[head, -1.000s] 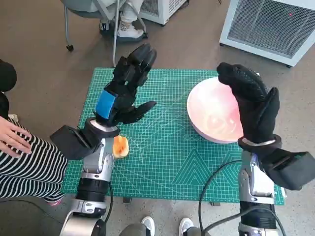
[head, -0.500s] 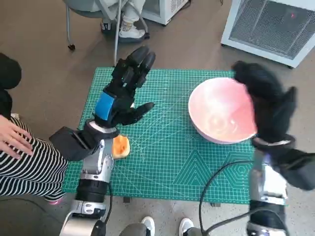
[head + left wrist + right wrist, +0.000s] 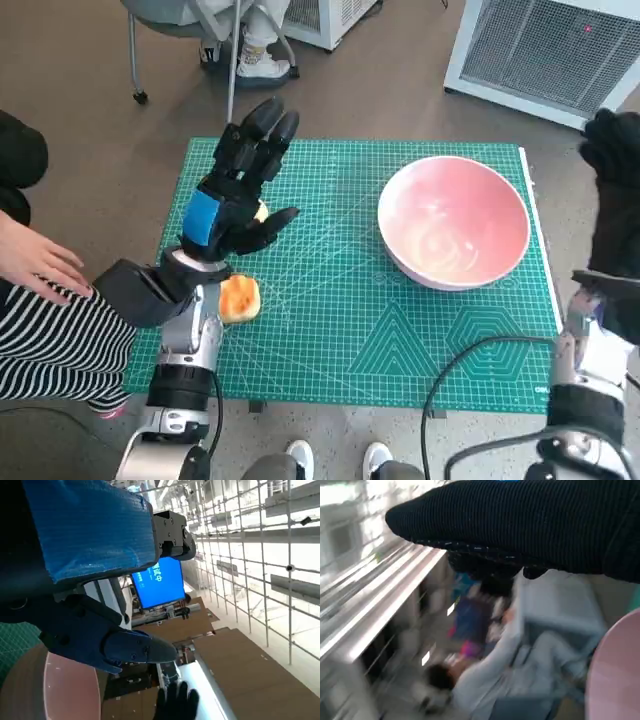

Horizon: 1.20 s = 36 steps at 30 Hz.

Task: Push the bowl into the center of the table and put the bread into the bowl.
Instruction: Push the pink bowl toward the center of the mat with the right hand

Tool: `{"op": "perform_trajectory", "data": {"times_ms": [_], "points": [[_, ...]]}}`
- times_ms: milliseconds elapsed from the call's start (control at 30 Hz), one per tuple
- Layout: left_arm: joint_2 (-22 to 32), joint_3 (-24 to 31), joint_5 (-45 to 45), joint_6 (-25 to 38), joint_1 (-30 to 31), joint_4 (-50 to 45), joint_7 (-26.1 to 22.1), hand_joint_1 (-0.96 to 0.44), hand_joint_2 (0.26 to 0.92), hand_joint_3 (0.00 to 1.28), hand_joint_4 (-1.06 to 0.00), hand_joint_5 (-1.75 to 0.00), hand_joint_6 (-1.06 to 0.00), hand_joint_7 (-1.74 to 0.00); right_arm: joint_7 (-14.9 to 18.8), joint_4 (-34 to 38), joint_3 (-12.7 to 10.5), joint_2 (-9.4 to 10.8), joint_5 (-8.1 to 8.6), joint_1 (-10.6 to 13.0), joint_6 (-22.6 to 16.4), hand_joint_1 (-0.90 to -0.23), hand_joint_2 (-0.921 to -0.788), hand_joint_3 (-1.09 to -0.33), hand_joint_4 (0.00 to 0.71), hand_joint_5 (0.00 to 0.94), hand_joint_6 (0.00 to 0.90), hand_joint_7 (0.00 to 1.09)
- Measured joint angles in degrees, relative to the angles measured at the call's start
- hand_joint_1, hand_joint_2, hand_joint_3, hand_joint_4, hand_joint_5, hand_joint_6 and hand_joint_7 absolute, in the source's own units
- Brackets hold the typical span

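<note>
A lab or workshop: green cutting mat (image 3: 400, 330) (gridded), white equipment cabinets (image 3: 545, 55), blue monitor (image 3: 159, 583).

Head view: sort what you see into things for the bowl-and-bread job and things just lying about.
For the job:
pink bowl
bread
green mat
left hand
right hand

Just about:
white cabinet
chair
seated person's striped lap

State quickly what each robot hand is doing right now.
Left robot hand: open, fingers spread, holding nothing.
Right robot hand: upright beside the table's right edge, holding nothing, clear of the bowl.
</note>
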Motion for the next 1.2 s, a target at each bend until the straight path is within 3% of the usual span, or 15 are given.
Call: {"op": "perform_trajectory", "data": {"times_ms": [233,600,767,1200], "points": [[0.3,0.6,0.3,-2.1,-0.1,1.5,1.5,-0.52,0.921,0.25,-0.22,-0.02,-0.06,-0.43,-0.1,10.7,-1.3,-0.8,0.67,-3.6,1.9,-0.583,-0.921,-0.844,0.096,0.001,-0.001,0.36],[0.7,0.8,0.6,-3.8,-0.2,3.0,2.4,-0.52,0.921,0.25,-0.23,-0.01,-0.1,-0.38,0.4,21.7,-1.1,-0.5,1.14,-6.4,6.4,-0.553,-0.921,-0.857,0.095,0.002,0.011,0.33],[0.9,0.9,0.6,-4.1,-0.2,3.0,2.4,-0.52,0.921,0.25,-0.23,-0.01,-0.11,-0.37,1.0,24.1,-0.6,1.0,1.15,-7.1,8.1,-0.546,-0.921,-0.856,0.087,0.001,0.031,0.3],[1.7,1.0,0.6,-4.4,-0.1,3.0,2.5,-0.51,0.921,0.24,-0.24,-0.01,-0.13,-0.35,2.2,26.7,0.0,5.7,1.29,-9.3,12.6,-0.601,-0.921,-0.817,0.093,0.004,0.081,0.26]]}}
